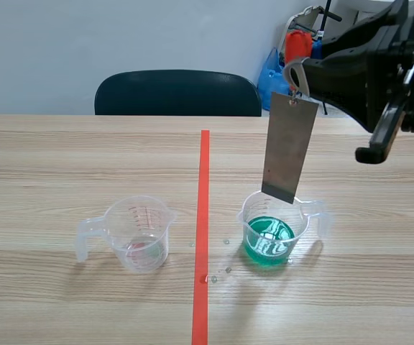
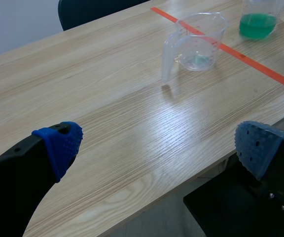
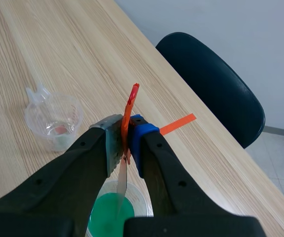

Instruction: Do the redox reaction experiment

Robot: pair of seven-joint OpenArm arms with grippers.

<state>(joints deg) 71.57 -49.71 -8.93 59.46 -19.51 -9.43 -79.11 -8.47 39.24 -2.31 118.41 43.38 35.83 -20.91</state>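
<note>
Over on the right of the frame, the right jaws are clenching a red-orange strip at the top of a grey metal sheet [image 1: 290, 147], which is hanging upright with its lower edge at the mouth of the cup of green liquid [image 1: 270, 241]. I cannot tell whether the sheet is touching the liquid. The green cup is standing just right of the red tape line [image 1: 202, 237]. Left of the line a second clear cup [image 1: 139, 233] is sitting with a pinkish trace at its bottom. A few droplets [image 1: 227, 269] are lying on the bench [image 1: 49, 165] beside the line. The left jaws are hanging released, grasping nothing, their blue pads [image 2: 63, 143] hovering over the bench's near edge, well apart from both cups. A dark chair [image 1: 178, 93] is standing at top centre.
</note>
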